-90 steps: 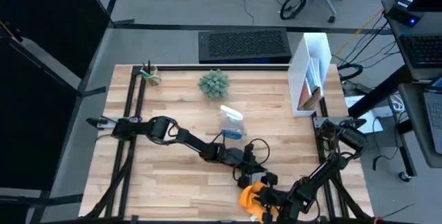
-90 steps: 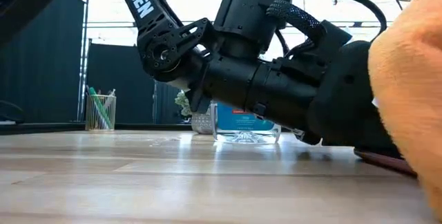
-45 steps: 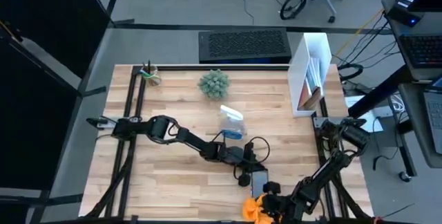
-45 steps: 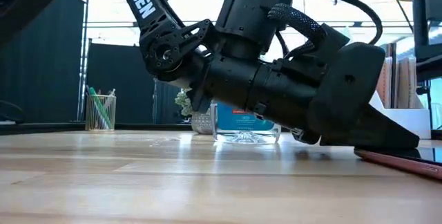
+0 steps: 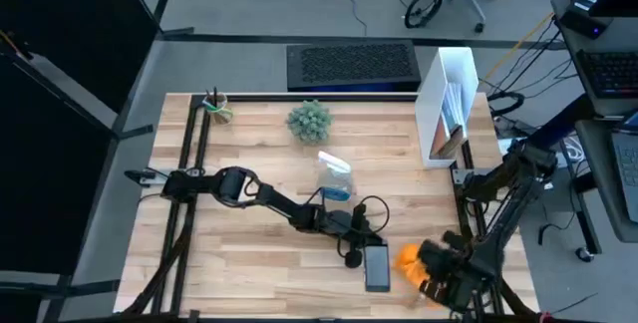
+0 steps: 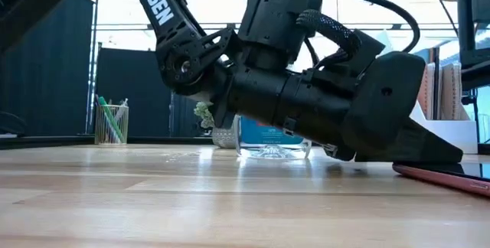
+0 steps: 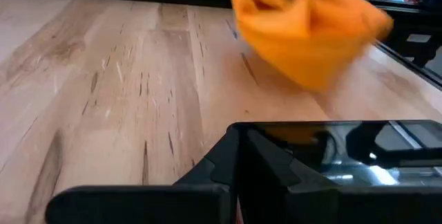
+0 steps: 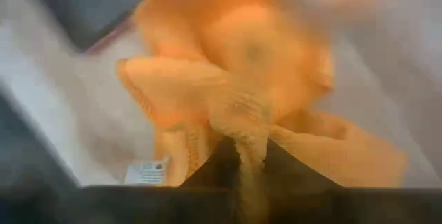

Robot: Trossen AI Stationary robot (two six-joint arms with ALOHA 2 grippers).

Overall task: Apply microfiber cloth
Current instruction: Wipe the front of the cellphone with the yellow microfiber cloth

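Moved right of the phone (image 5: 377, 266), microfiber cloth (image 5: 412, 260) bunched, no clear axis, pinched by right hand (image 5: 431, 268); left hand (image 5: 367, 246) state unclear

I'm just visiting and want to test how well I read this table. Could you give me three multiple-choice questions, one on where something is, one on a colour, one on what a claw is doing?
1. Where does the phone lie?
A. beside the pen cup
B. near the table's front edge, at the left claw
C. inside the white file holder

2. What colour is the microfiber cloth?
A. orange
B. green
C. white

3. What is the right claw doing?
A. hanging open with nothing in it
B. gripping the spray bottle
C. shut on the cloth

Answers:
1 B: the high view shows the phone by the left claw.
2 A: orange in three views.
3 C: the right wrist view shows cloth pinched between its fingers.
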